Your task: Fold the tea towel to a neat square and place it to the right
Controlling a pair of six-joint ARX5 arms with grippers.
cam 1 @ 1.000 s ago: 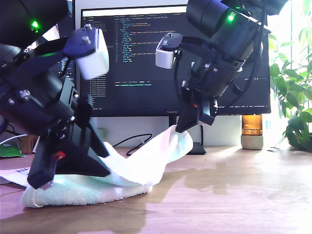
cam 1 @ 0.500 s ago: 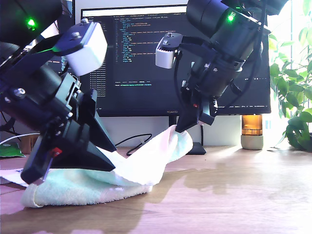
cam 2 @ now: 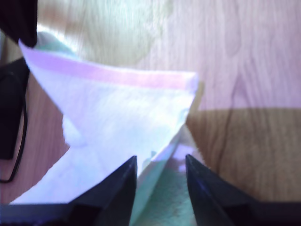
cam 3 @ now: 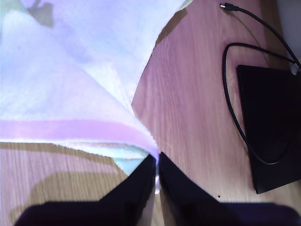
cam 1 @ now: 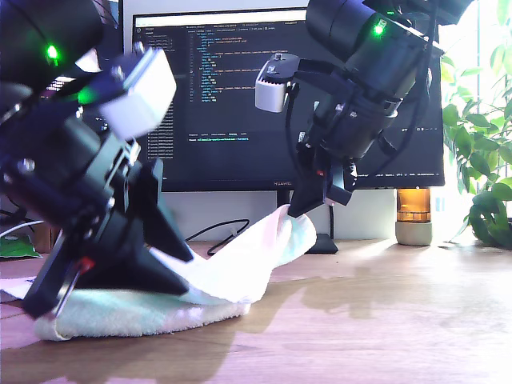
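The white tea towel lies bunched on the wooden table at the exterior view's left, and one end rises toward the monitor. My second gripper is shut on that raised corner; in the second wrist view the pink-striped tea towel fans out from my second gripper. My first gripper is low over the bunched end at the exterior view's left. In the first wrist view my first gripper has its jaws slightly apart around a fold of the tea towel.
A monitor stands behind the towel, with its black base and a loose cable beside the raised corner. An amber jar and a leafy plant are at the exterior view's right. Bare wooden table spreads at the exterior view's right.
The first arm has tilted and shifted toward the exterior view's left, with its fingertips sinking a little onto the towel. The second arm and the raised corner have stayed put.
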